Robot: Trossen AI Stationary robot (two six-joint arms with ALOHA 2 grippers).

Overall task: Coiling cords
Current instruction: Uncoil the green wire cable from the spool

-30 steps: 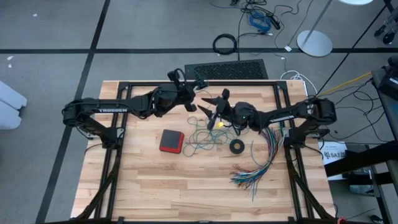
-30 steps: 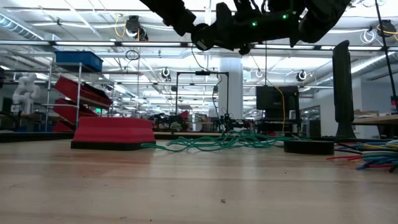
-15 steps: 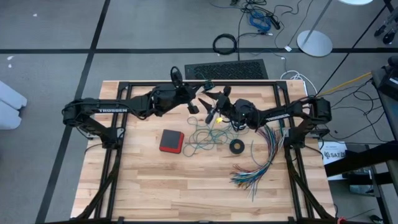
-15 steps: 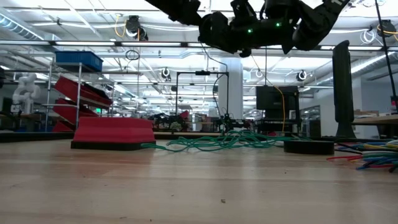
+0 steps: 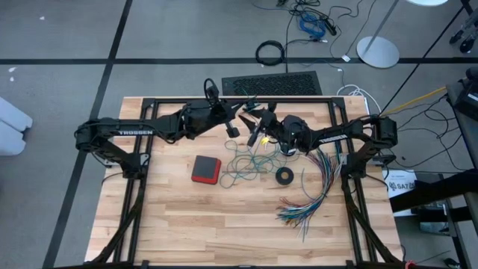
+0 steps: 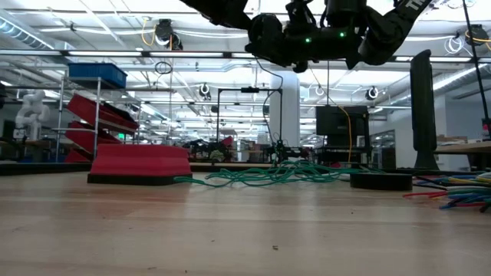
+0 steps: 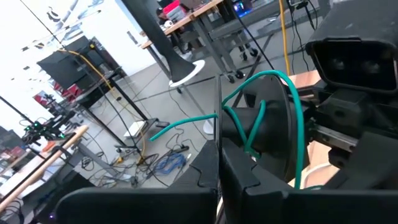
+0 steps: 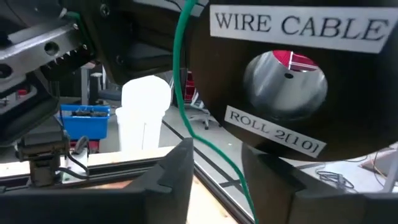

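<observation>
Counter: wooden. Teal-green cord: lay tangled mid-counter, one strand raised between the grippers. Left gripper: raised above the counter's far side, fingers pressed together on the rim of a black spool. Right gripper: close beside it, fingers parted around the strand.

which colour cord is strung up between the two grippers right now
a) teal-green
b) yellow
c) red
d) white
a: the teal-green cord loops around the black spool held in front of the left gripper, and in the right wrist view the same cord runs past the spool labelled WIRE CABLE, while the rest of it lies in a loose pile on the table.
</observation>
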